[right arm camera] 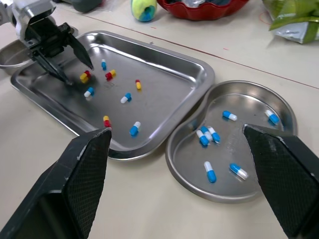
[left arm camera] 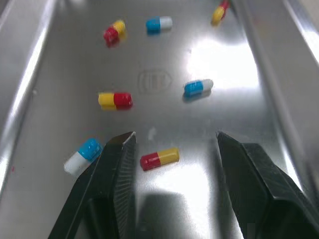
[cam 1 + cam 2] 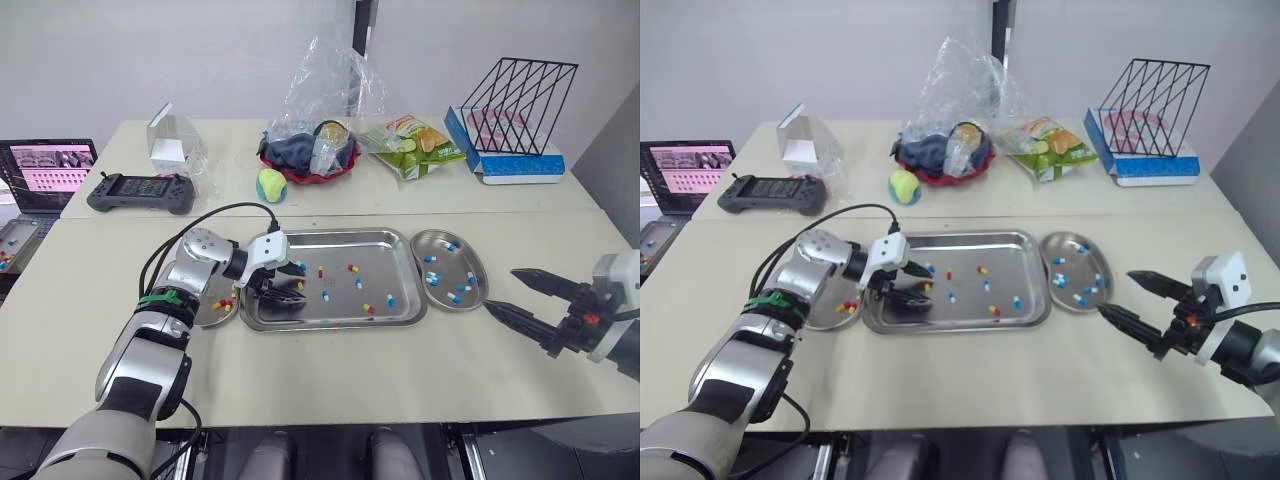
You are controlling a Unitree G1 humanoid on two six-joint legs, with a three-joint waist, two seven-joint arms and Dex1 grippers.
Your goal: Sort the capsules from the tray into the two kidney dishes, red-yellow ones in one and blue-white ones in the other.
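Your left hand (image 3: 298,283) sits low over the left end of the tray (image 3: 330,324), its two black fingers spread apart and gripping nothing. In the left wrist view a red-yellow capsule (image 2: 159,158) lies flat on the tray floor between the fingertips, closer to one finger than the other and not pinched. A blue-white capsule (image 2: 83,156) lies just outside that nearer finger. Further along the tray floor you can see another red-yellow one (image 2: 115,100) and a blue-white one (image 2: 198,87), with more of both colours scattered toward the tray's far end.

The left kidney dish (image 3: 208,320) touches the tray's left side and is partly covered by your left arm; a few red-yellow capsules (image 3: 222,303) lie in it. The right kidney dish (image 1: 244,99) lies against the tray's right side and holds several blue-white capsules (image 1: 209,172) and no red-yellow ones that you can make out.

Your right hand (image 3: 501,289) hangs above the bench to the right of the tray, past the right kidney dish and apart from it. Its fingers are wide open and empty, pointing back toward the tray.

Behind the tray on the bench stand a yellow-green ball (image 3: 271,185), a red bowl (image 3: 310,165) with cloth and a clear bag over it, and a snack packet (image 3: 415,145). Behind and to the tray's left lies a game controller (image 3: 140,192); behind and to its right stands a black wire rack (image 3: 515,105)
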